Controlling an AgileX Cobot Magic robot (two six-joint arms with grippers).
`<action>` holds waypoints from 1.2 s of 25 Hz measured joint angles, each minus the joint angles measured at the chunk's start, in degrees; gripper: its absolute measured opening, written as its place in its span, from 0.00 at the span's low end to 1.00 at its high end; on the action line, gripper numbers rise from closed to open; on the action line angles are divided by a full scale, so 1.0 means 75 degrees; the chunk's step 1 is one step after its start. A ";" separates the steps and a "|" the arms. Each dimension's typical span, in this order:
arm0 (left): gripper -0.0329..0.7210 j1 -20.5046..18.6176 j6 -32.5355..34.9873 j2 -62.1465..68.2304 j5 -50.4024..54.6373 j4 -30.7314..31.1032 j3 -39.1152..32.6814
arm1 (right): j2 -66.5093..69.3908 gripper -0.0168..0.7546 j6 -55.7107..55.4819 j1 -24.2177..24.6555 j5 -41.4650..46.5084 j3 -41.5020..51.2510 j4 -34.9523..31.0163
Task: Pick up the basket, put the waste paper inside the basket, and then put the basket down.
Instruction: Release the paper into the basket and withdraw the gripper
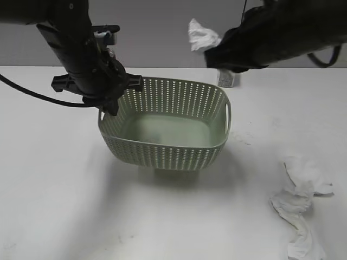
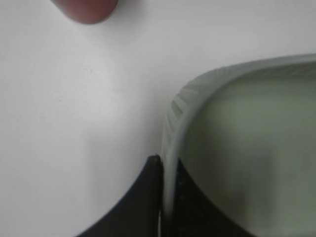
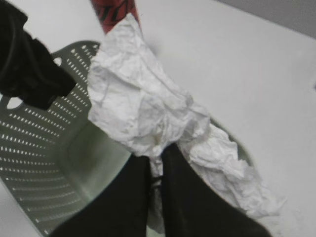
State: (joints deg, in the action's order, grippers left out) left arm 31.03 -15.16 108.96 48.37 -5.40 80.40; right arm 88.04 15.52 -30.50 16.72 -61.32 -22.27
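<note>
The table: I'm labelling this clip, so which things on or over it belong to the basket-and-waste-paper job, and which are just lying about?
Part of the job:
- basket, its rim clamped by the left gripper
- waste paper pinched in the right gripper, held above the basket
- crumpled paper lying on the table, right of the basket

Just lying about:
- small carton behind the basket
- red can

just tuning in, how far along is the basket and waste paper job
Done: the left hand has the basket by its rim, tilted and apparently lifted off the table. In hand: the right hand holds one crumpled waste paper piece above the basket, not yet released. Left: the basket looks empty inside, more paper lies on the table, and the basket must be set down.
</note>
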 joint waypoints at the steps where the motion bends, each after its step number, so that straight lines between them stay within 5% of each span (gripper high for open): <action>1: 0.04 0.0000 0.0000 0.0000 -0.0009 0.0000 0.0000 | 0.0160 0.05 0.0009 -0.0201 -0.0027 0.0000 -0.0030; 6: 0.04 0.0000 -0.0020 0.0000 -0.0038 -0.0033 0.0000 | 0.1100 0.09 0.0092 -0.0642 -0.0090 0.0000 -0.0291; 8: 0.04 0.0000 -0.0020 0.0000 -0.0041 -0.0049 0.0000 | 0.1384 0.22 0.0307 -0.0674 -0.0042 0.0000 -0.0364; 12: 0.04 0.0000 -0.0020 0.0000 -0.0047 -0.0056 0.0000 | 0.1505 0.67 0.0711 -0.0691 0.0026 0.0000 -0.0543; 14: 0.04 0.0000 -0.0020 0.0000 -0.0064 -0.0062 0.0000 | 0.1417 0.77 0.0719 -0.0691 0.0064 -0.0002 -0.0544; 19: 0.04 0.0000 -0.0020 0.0000 -0.0064 -0.0064 0.0000 | 0.0691 0.81 0.0124 -0.0528 0.0470 -0.0002 -0.0049; 24: 0.04 0.0000 -0.0020 0.0000 -0.0064 -0.0064 0.0000 | -0.0206 0.82 -0.0214 0.0311 0.1281 -0.0031 0.0410; 30: 0.04 0.0000 -0.0020 0.0000 -0.0087 -0.0064 0.0000 | -0.0229 0.76 0.2581 0.0198 0.1405 -0.0045 -0.2632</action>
State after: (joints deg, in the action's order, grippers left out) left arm 31.03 -15.31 108.96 47.71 -5.88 80.40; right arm 86.32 34.87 -29.02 27.26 -61.66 -42.00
